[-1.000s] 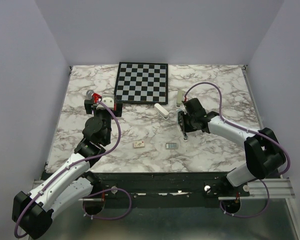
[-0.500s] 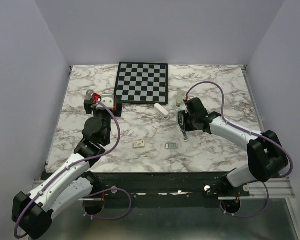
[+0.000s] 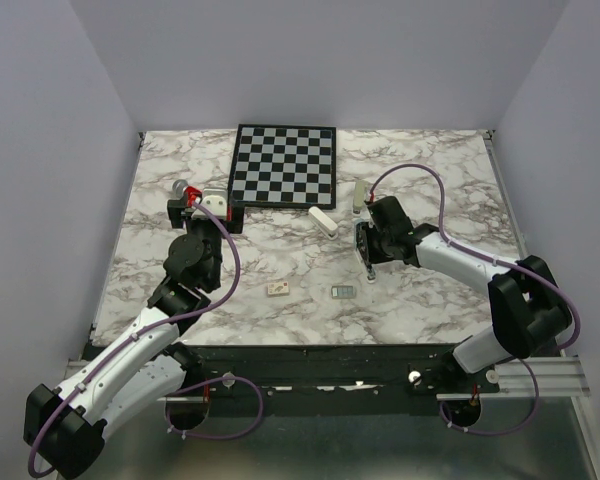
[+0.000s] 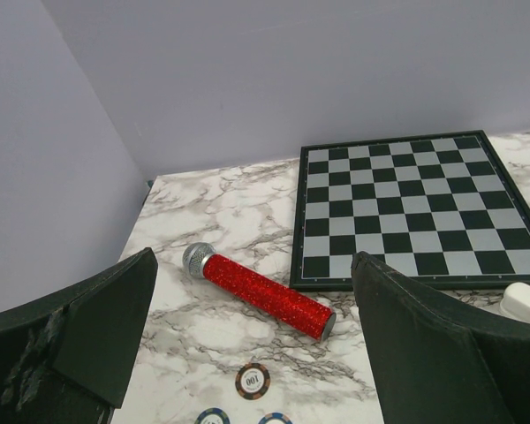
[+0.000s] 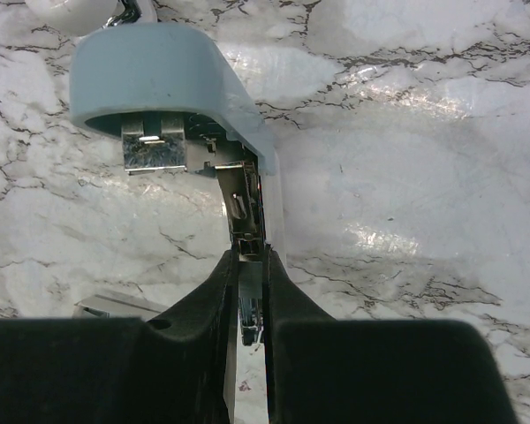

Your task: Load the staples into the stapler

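The stapler has a pale blue body and lies open on the marble table, its metal rail stretched toward the camera. In the top view the stapler is right of centre. My right gripper is shut on the near end of the rail, and it also shows in the top view. The staples are a small silvery-grey block lying flat on the table, near and left of that gripper. My left gripper is open and empty above the far left of the table.
A chessboard lies at the back centre. A white bar lies left of the stapler. A domino tile lies left of the staples. A red glitter microphone and poker chips lie under the left gripper.
The right gripper, still on the stapler's rail, has shifted only slightly. The left arm has not moved.
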Controlling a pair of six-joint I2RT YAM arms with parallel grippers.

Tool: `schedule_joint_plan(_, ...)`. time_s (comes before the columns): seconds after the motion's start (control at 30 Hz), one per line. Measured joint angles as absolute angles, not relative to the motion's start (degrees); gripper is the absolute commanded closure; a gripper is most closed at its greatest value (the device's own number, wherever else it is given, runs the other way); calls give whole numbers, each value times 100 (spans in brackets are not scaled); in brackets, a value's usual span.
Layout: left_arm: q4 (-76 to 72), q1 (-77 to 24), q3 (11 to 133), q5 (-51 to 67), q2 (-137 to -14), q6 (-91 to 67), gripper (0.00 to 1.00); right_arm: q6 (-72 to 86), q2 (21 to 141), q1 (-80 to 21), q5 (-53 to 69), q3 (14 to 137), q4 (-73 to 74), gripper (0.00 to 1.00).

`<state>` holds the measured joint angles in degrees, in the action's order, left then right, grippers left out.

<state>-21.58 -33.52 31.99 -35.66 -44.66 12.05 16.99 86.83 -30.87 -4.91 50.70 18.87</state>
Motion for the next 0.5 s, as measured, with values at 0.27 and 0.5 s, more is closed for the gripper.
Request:
schedule_joint_plan(0.27, -2158, -3352, 3199, -3566, -4456, 1219, 1, 1739, 8687, -3087, -491, 5050, 1881, 86)
schedule_joint_plan(0.5, -2161, -3352, 3199, -3566, -4456, 1221, 1, 1754, 8687, -3092, -484, 5050, 1887, 85)
